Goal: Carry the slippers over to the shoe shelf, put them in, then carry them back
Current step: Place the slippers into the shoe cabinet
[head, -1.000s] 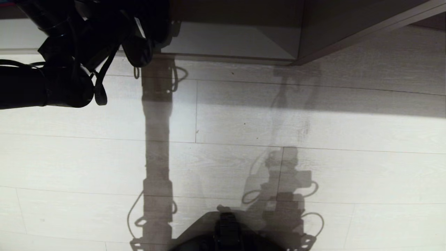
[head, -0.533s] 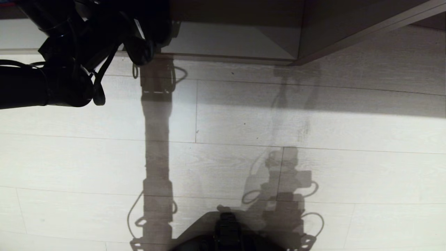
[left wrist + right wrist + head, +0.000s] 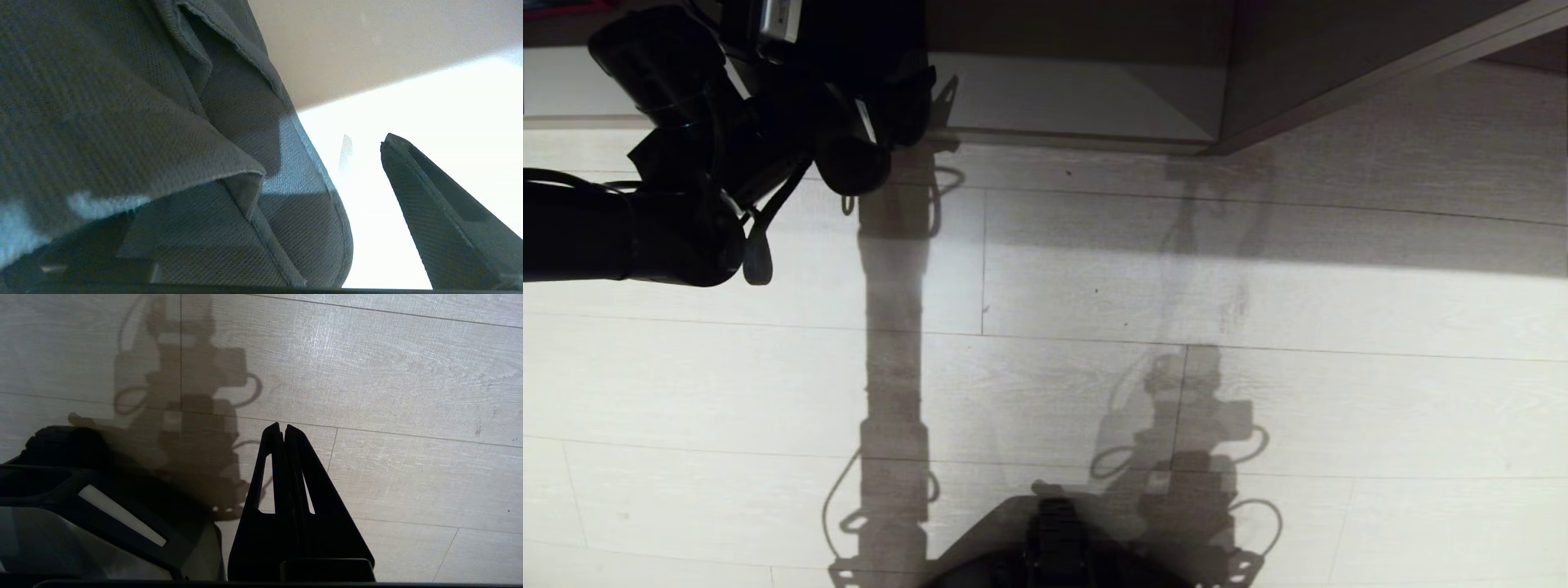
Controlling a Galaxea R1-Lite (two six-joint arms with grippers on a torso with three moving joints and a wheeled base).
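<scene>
The left tool (image 3: 915, 94) stands wide. Its one visible finger (image 3: 441, 216) is apart from the slippers (image 3: 163, 143), with a bright gap between them. The slippers press close against the tool's other side, where the second finger is hidden behind their crumpled grey fabric. I judge that nothing is clamped.

The main risk is the loose fabric. A fold or sole edge could catch on the hidden finger, so any pull-back would drag a slipper out of place. If the tool closes here instead, it may pinch only one layer or one slipper, and the pair would split.

Just past the tool lies the pale floor of the shoe shelf (image 3: 408, 102), with its beige wall behind. The shelf's dark upright panel (image 3: 1258, 73) stands well off to the tool's right and is not in its path.

The right tool (image 3: 282, 428) hangs over the wooden floor (image 3: 1176, 286) near the robot's base (image 3: 1054, 547), its fingers pressed together on nothing. It is far from the shelf and blocks nothing.
</scene>
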